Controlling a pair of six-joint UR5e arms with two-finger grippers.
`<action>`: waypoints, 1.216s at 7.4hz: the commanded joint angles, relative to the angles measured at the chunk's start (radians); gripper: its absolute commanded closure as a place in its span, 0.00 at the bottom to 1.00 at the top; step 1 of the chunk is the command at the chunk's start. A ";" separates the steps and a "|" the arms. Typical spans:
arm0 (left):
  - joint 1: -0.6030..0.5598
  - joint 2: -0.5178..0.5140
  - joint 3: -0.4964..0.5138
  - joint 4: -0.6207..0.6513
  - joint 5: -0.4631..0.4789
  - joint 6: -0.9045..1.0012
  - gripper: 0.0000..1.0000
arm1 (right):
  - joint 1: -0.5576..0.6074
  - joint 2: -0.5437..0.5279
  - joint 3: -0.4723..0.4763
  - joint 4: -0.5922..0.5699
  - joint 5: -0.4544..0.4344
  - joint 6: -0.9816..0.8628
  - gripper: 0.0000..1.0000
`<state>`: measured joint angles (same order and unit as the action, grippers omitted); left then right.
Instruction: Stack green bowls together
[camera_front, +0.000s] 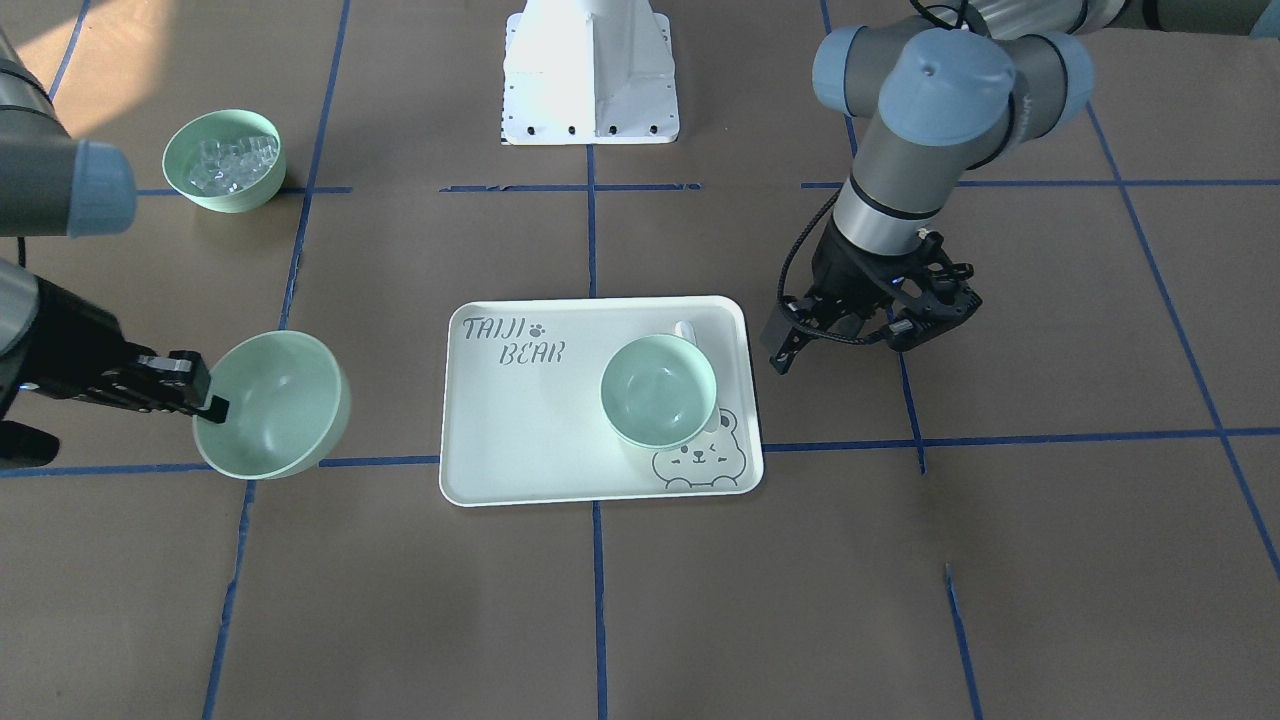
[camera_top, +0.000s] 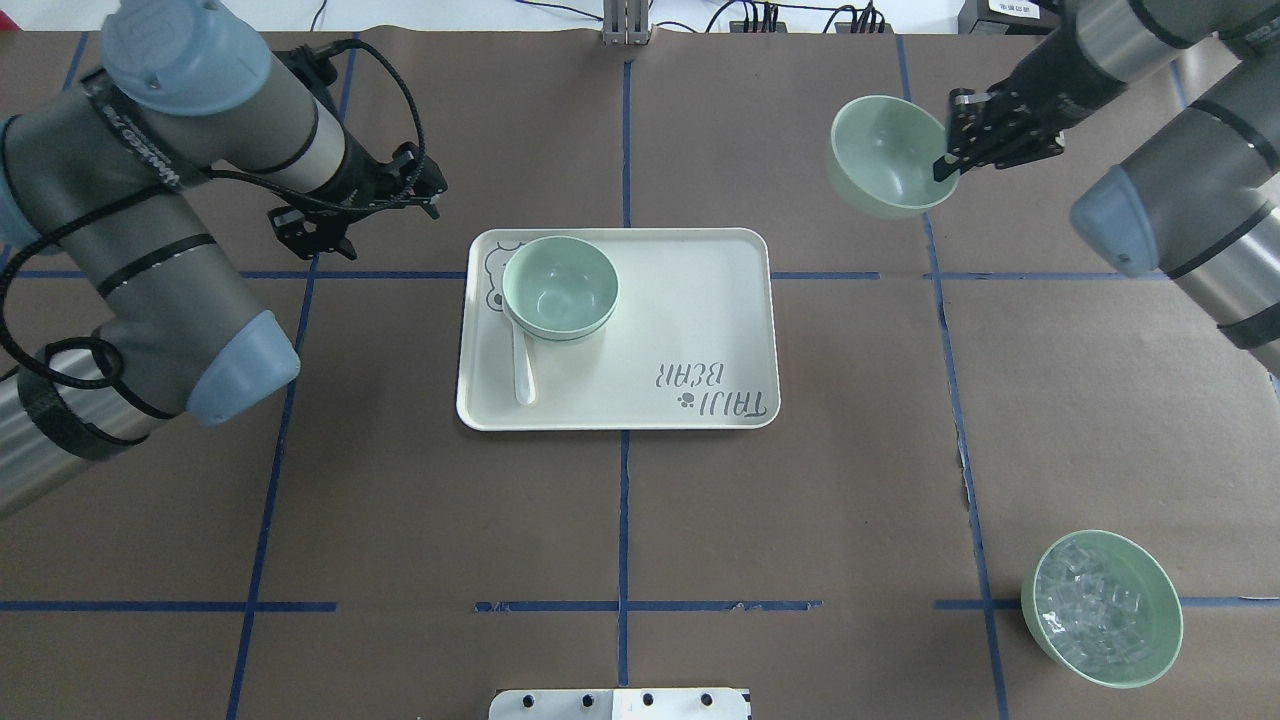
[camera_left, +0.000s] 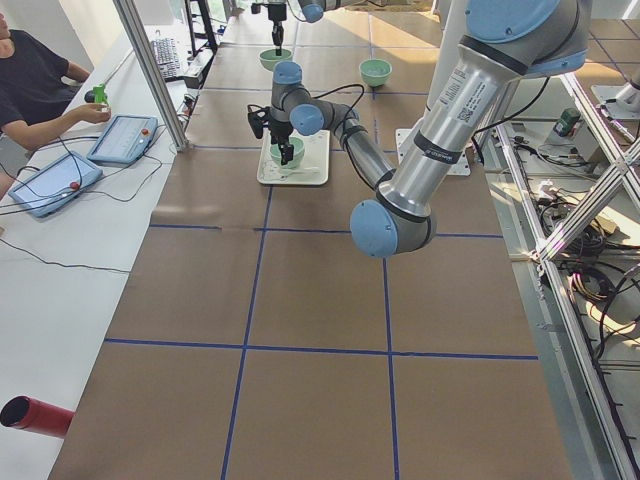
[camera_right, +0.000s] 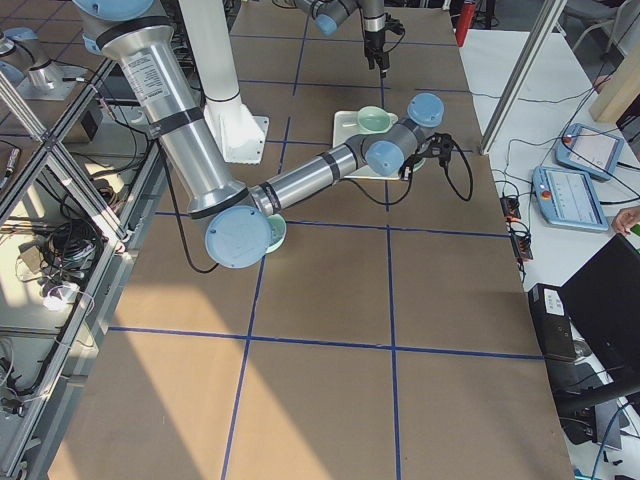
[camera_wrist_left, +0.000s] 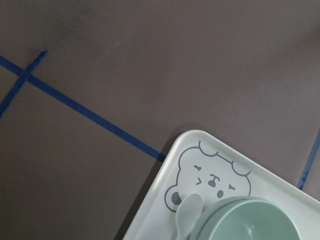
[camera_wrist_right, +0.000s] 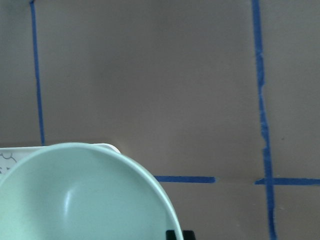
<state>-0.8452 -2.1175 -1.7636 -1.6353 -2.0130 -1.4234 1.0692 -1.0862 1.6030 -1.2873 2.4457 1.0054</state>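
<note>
One green bowl hangs tilted above the table at the far right, and my right gripper is shut on its rim. It also shows in the front view with that gripper, and in the right wrist view. Another green bowl stands upright on the tray. A second rim line under it suggests two nested bowls. My left gripper hovers open and empty just left of the tray, also seen in the front view.
A white spoon lies on the tray beside the bowl. A mint bowl with clear cubes stands at the near right. The robot's white base is at the table's near edge. Blue tape lines cross the brown table.
</note>
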 joint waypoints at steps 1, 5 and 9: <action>-0.089 0.071 -0.010 0.008 -0.021 0.232 0.00 | -0.182 0.099 0.041 -0.003 -0.179 0.227 1.00; -0.176 0.163 -0.007 0.005 -0.026 0.480 0.00 | -0.391 0.251 -0.059 -0.006 -0.441 0.349 1.00; -0.219 0.240 -0.005 -0.043 -0.026 0.567 0.00 | -0.402 0.350 -0.184 -0.001 -0.470 0.346 1.00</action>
<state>-1.0450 -1.8933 -1.7686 -1.6693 -2.0386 -0.8889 0.6749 -0.7698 1.4639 -1.2906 1.9904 1.3520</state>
